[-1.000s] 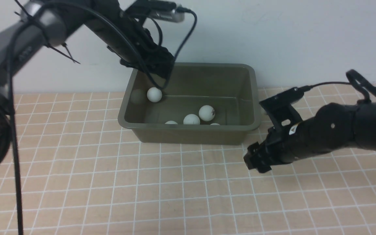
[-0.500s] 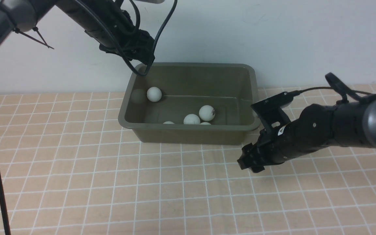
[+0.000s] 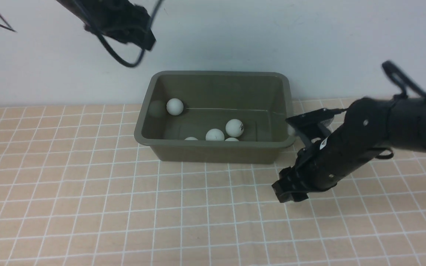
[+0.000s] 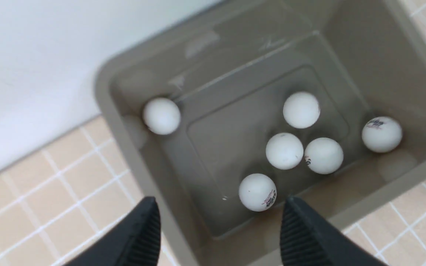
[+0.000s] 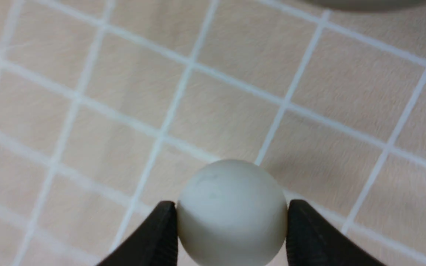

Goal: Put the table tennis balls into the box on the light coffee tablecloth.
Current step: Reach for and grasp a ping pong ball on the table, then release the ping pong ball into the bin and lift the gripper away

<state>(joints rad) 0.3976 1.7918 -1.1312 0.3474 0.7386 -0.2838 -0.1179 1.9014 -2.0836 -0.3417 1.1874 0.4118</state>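
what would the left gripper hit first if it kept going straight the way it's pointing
Most likely the inside of the box, at or beside the printed ball in line with the open left gripper. Nothing shows in the way before that; whether ball or floor comes first is unclear.

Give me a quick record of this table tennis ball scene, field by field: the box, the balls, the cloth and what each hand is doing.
box: dark olive tub, upright on the tablecloth
balls in box: six, loose on its floor
seventh ball: outside the box, white, low over the tablecloth
left hand: open, empty, above the box
right hand: shut on the seventh ball, in front of the box's right corner
left to do: carry the seventh ball into the box
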